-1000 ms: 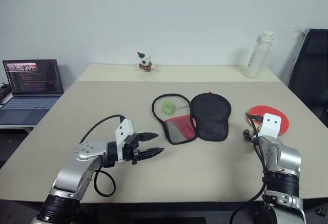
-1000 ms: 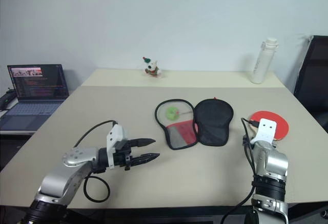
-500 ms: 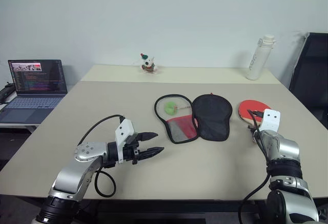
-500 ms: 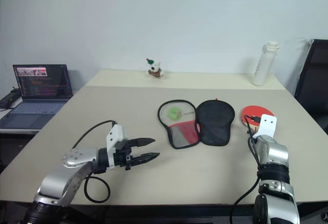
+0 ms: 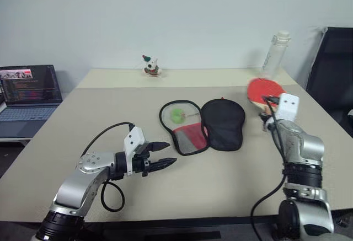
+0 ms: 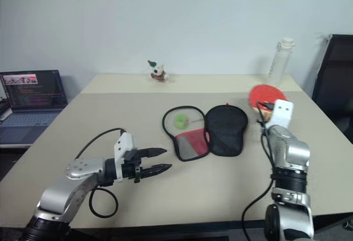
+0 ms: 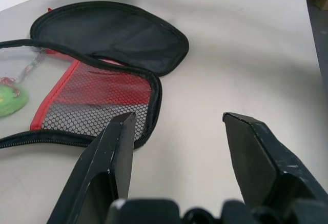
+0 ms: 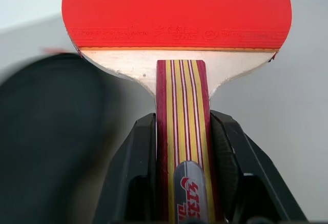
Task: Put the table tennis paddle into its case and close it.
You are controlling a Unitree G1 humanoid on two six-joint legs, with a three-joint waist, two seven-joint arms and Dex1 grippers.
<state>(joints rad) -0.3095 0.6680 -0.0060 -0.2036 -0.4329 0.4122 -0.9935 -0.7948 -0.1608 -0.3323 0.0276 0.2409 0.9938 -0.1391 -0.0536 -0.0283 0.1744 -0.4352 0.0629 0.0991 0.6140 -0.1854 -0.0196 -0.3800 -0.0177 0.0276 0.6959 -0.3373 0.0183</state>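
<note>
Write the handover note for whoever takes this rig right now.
Right hand: shut on the table tennis paddle by its handle, held above the table, right of the case.
Left hand: open, empty, hovering near the case's front left.
Case: lying unzipped and spread open mid-table.
Done: paddle picked up.
Left: slide paddle into the case, fold it over, zip it shut.

We are in an office: a big table (image 5: 83, 130), a laptop (image 5: 25, 95) beside it, a black chair (image 5: 331, 70).
</note>
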